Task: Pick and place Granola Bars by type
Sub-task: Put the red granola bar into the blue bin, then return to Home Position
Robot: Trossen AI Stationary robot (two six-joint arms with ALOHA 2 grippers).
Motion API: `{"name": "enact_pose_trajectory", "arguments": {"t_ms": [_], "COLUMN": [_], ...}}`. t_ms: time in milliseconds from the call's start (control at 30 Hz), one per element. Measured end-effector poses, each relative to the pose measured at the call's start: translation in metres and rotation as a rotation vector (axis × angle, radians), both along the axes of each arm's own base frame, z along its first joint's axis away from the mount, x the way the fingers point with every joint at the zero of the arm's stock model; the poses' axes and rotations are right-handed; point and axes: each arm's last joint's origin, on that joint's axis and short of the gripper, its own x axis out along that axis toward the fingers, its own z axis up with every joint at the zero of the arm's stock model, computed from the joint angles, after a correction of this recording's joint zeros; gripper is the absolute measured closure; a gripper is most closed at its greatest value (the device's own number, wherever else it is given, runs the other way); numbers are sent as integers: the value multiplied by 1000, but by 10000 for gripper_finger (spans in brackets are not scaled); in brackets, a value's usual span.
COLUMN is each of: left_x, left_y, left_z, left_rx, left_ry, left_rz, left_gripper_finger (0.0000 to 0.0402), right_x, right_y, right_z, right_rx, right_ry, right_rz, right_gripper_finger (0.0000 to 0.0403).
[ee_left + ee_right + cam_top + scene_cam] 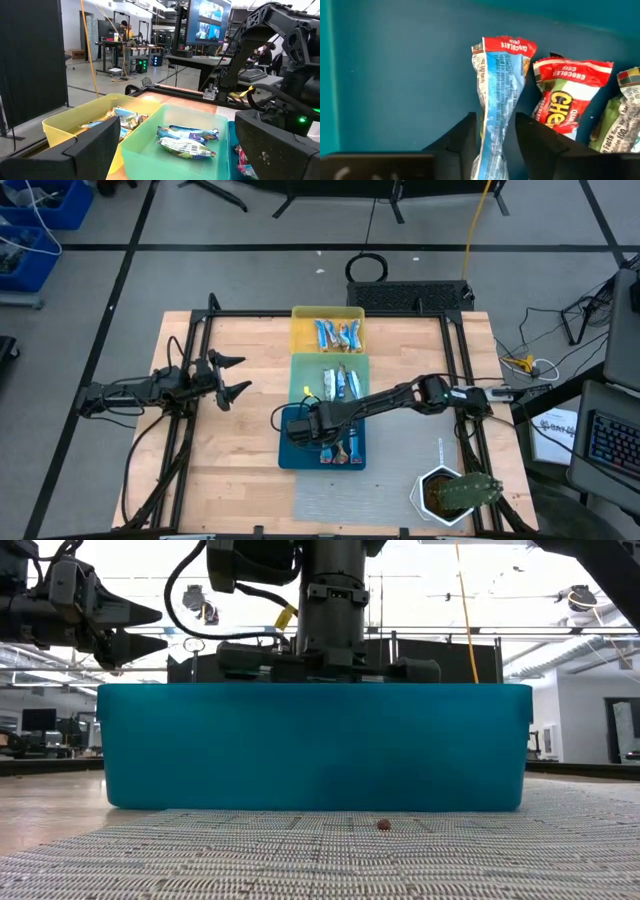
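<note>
Three trays stand in a row down the table's middle: yellow (300, 315) farthest, green (298, 370) in the middle, blue (285, 455) nearest. Each holds granola bars: (338, 333), (340, 383), (345, 450). My right gripper (305, 430) points down into the blue tray and is open. Its fingers (465, 140) stand on either side of a blue-and-red bar (500, 90) that lies on the tray floor beside two other bars (565, 95). My left gripper (235, 375) waits open and level at the table's left, clear of the trays.
A potted plant (455, 492) stands at the near right corner on a grey mesh mat (380, 480). A small crumb (383, 824) lies on the mat before the blue tray's wall (310, 745). Black frame rails (190, 410) run along the table's sides.
</note>
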Motion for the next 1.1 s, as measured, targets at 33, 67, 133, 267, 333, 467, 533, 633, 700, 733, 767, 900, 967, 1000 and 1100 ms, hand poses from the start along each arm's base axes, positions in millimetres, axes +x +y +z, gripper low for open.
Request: {"name": "enact_pose_trajectory", "arguments": {"t_ms": [33,67,133,267,333,467,533,633,700,733,767,900,967,1000,1100], "left_x": [0,0,0,0,0,0,0,0,0,0,0,0,0,0,0], "left_y": [0,0,0,0,0,0,0,0,0,0,0,0,0,0,0], "left_z": [0,0,0,0,0,0,0,0,0,0,0,0,0,0,0], "left_rx": [0,0,0,0,0,0,0,0,0,0,0,0,0,0,0], "left_ry": [0,0,0,0,0,-1,0,0,0,0,-1,0,0,0,0], "left_rz": [0,0,0,0,0,0,0,0,0,0,0,0,0,0,0], "left_gripper_finger": [9,9,9,9,9,9,9,9,9,9,9,9,9,9,9], "right_x": [0,0,0,-1,-1,-1,-1,-2,-2,-3,-4,-8,-12,-13,-20], "right_y": [0,0,0,0,-1,-3,-3,-3,-3,-3,-3,-5,-6,-7,-10], "right_z": [1,1,3,9,11,12,15,21,27,31,37,59,71,77,99], "right_rx": [0,-1,-2,-18,-24,-18,-16,-13,-11,-10,-9,-41,-65,-67,-78], "right_ry": [-2,-3,-9,-30,-39,-38,-45,-60,-78,-94,-111,-174,-201,-217,-272], "right_rz": [1,3,12,19,25,24,23,27,33,39,49,105,154,182,261], "right_gripper_finger": [269,260,241,206,189,163,154,145,140,138,136,130,128,127,126]}}
